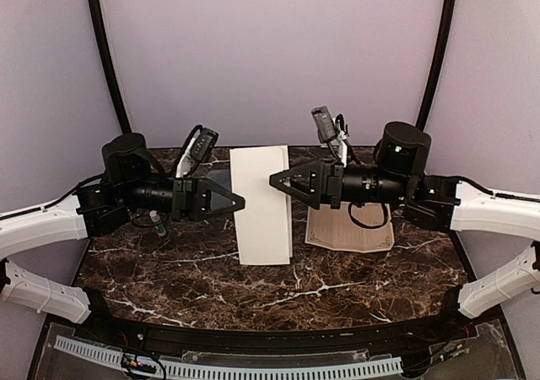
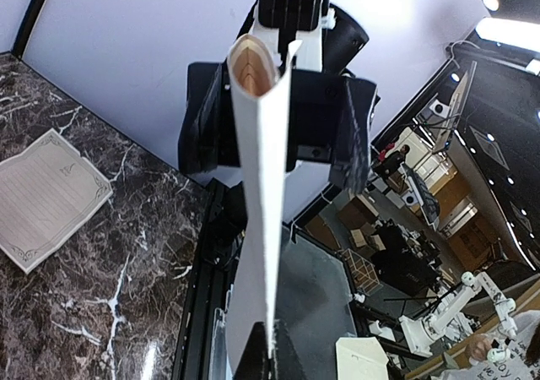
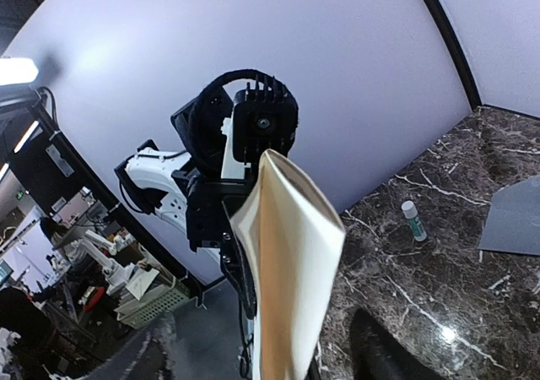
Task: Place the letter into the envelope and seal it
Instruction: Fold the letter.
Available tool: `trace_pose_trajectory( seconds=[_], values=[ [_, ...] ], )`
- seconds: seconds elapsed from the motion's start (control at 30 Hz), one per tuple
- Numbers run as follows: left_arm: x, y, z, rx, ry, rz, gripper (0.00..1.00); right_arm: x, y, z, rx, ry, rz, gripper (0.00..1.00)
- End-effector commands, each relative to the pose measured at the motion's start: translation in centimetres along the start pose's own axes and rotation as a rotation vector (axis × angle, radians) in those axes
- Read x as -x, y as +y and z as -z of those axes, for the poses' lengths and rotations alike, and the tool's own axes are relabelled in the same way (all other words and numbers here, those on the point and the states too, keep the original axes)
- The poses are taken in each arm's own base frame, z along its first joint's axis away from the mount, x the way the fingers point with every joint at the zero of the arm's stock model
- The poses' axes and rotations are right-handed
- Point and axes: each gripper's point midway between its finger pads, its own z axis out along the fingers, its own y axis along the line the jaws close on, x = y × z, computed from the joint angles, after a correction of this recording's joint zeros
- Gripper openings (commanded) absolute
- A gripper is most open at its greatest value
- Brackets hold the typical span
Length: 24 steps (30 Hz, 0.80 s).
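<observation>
The left gripper (image 1: 240, 201) is clenched on one edge of a white folded sheet (image 1: 263, 219), holding it up so its top gapes, seemingly as a ready pocket. The right gripper (image 1: 274, 180) meets the opposite edge, but it is open and does not pinch. The 2 forearms lie level, nose to nose. The letter (image 1: 354, 235) lies flat under the right arm, and the envelope (image 1: 217, 179) lies flat beside the left gripper.

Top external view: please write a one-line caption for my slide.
Left claw pinches a raised white paper pocket, right claw at its other edge; the bordered letter lies on the marble table.
</observation>
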Motion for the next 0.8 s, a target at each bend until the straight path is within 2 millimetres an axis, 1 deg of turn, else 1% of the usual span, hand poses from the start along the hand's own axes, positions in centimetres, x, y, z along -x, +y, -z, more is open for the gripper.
trace_pose_trajectory(
  seconds=[0.0, 0.07, 0.17, 0.2, 0.27, 0.43, 0.57, 0.7, 0.77],
  values=[
    [-2.8, 0.3, -0.4, 0.023, 0.115, 0.012, 0.00, 0.4, 0.5, 1.6, -0.036, 0.058, 0.078, 0.77],
    [-3.3, -0.2, -0.7, 0.007, 0.143, 0.004, 0.00, -0.1, 0.5, 1.8, -0.050, 0.122, 0.096, 0.84],
    [-4.1, -1.0, -1.4, -0.026, 0.187, 0.005, 0.00, -1.1, 0.4, 2.0, -0.073, 0.215, 0.109, 0.90],
    [-4.5, -1.0, -1.6, -0.028, 0.203, 0.013, 0.00, -1.0, 0.6, 2.0, -0.069, 0.235, 0.117, 0.91],
    [-4.9, -1.7, -2.3, -0.045, 0.230, 0.003, 0.00, -1.7, 0.7, 2.0, -0.064, 0.290, 0.115, 0.92],
    [-5.8, -2.2, -3.5, -0.060, 0.273, -0.001, 0.00, -3.0, 1.0, 1.4, -0.018, 0.385, 0.099, 0.93],
    [-6.1, -2.4, -4.1, -0.067, 0.289, -0.002, 0.00, -4.3, 1.5, 0.7, 0.038, 0.442, 0.078, 0.85],
    [-6.4, -2.4, -4.4, -0.068, 0.304, 0.002, 0.00, -5.0, 2.0, 0.0, 0.074, 0.462, 0.077, 0.69],
    [-6.5, -2.4, -4.5, -0.065, 0.310, 0.004, 0.00, -5.0, 2.3, -0.2, 0.090, 0.458, 0.077, 0.64]
  ],
)
